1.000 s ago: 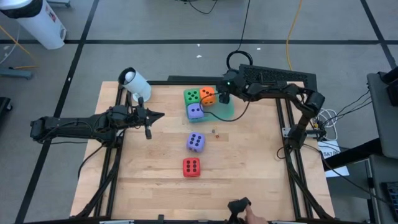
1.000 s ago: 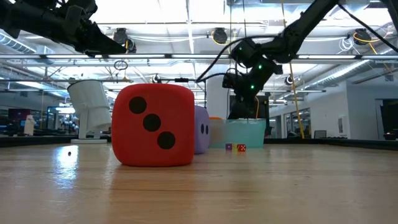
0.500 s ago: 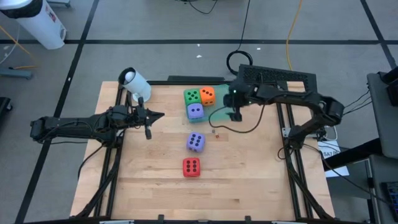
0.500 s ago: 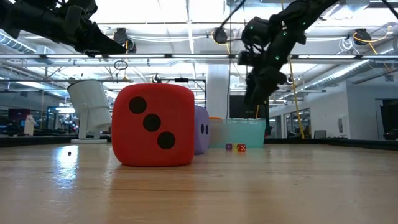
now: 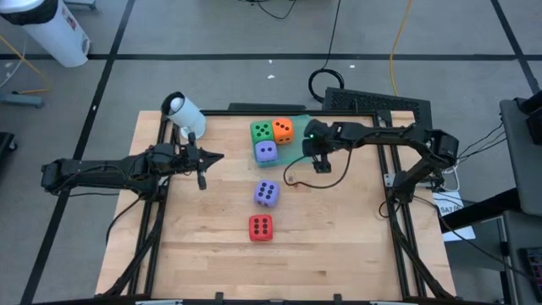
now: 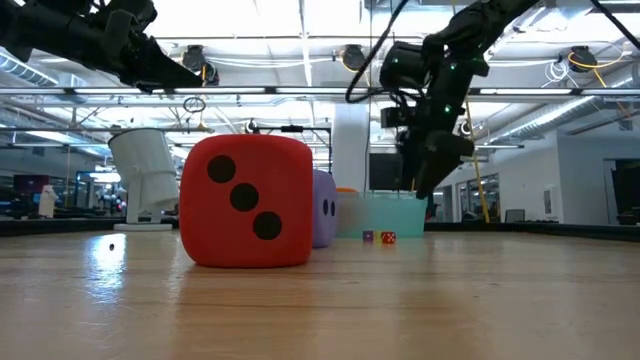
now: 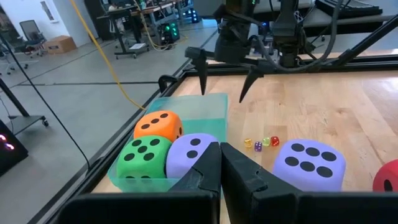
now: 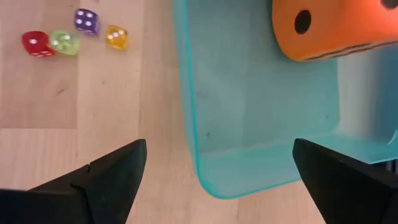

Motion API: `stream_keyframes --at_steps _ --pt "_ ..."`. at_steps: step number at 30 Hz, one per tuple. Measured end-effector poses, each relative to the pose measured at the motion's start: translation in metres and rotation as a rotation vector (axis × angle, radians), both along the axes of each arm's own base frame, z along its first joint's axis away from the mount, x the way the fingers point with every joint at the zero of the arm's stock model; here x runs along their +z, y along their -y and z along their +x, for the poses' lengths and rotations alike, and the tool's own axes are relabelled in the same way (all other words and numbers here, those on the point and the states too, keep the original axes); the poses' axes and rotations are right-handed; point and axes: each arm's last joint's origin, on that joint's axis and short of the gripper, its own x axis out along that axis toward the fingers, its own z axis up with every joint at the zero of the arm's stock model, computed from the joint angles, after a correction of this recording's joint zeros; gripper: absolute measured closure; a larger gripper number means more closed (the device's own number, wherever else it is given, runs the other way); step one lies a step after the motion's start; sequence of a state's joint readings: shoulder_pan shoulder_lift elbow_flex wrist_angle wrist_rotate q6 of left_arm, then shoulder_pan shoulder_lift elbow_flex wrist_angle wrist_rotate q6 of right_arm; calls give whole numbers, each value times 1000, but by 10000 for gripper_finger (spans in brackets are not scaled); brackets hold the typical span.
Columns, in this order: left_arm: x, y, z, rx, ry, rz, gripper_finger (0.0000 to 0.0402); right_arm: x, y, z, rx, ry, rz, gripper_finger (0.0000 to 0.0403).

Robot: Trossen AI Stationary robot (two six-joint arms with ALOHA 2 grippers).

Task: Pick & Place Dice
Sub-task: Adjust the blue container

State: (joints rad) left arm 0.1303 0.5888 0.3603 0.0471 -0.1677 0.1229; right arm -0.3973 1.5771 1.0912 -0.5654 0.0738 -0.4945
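Nearest the front edge of the wooden table (image 5: 339,246) sits the soft red cube with dark pips (image 5: 261,227), untouched. Just behind it, toward the middle of the table, lies one soft purple cube with dark pips (image 5: 266,194). Both are well apart from the flat translucent green square tray (image 5: 306,149) at the back of the table.

Beyond the purple cube, a cluster of tiny hard dice (image 7: 262,142) lies on the bare wood near the tray's front corner.

At the tray itself, three cubes are already gathered: the second purple cube (image 5: 266,152) in front, with the green cube (image 5: 262,131) and the orange cube (image 5: 283,130) behind it, touching one another. The half of the tray nearer the right arm is bare.

What changes over the last second is the right gripper (image 5: 319,161). A second ago it reaches low at the orange cube inside the tray; now it has moved away and hangs above the tray's front edge, its fingers spread wide and holding nothing. I judge that the orange cube has just been delivered and that this arm is free for the next one, most likely the loose purple cube.

The left gripper (image 5: 203,167) waits over the table's left side, its fingers pressed together, empty, unmoved.
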Motion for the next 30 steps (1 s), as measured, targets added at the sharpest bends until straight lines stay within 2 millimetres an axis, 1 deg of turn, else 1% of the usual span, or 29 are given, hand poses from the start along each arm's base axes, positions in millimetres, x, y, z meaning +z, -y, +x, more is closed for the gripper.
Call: stream_keyframes --at_steps 2,4,8,12,17,21,26,30 --pt "0 0 0 0 0 0 394 -4 0 0 -2 -20 9 18" --pt "0 0 0 0 0 -2 394 -8 1 2 -1 -32 14 36" --pt "0 0 0 2 4 -12 394 -23 2 5 5 -84 30 90" --pt "0 0 0 2 4 -12 394 -32 4 8 11 -110 32 148" --pt "0 0 0 2 3 -12 394 -31 4 9 -55 -81 56 216" --pt "0 0 0 1 1 -3 394 -28 3 8 -114 -61 76 263" --pt "0 0 0 2 4 -12 394 -29 -1 11 -151 -41 92 310" --pt "0 0 0 2 4 -12 394 -28 -7 14 -150 -28 95 341"
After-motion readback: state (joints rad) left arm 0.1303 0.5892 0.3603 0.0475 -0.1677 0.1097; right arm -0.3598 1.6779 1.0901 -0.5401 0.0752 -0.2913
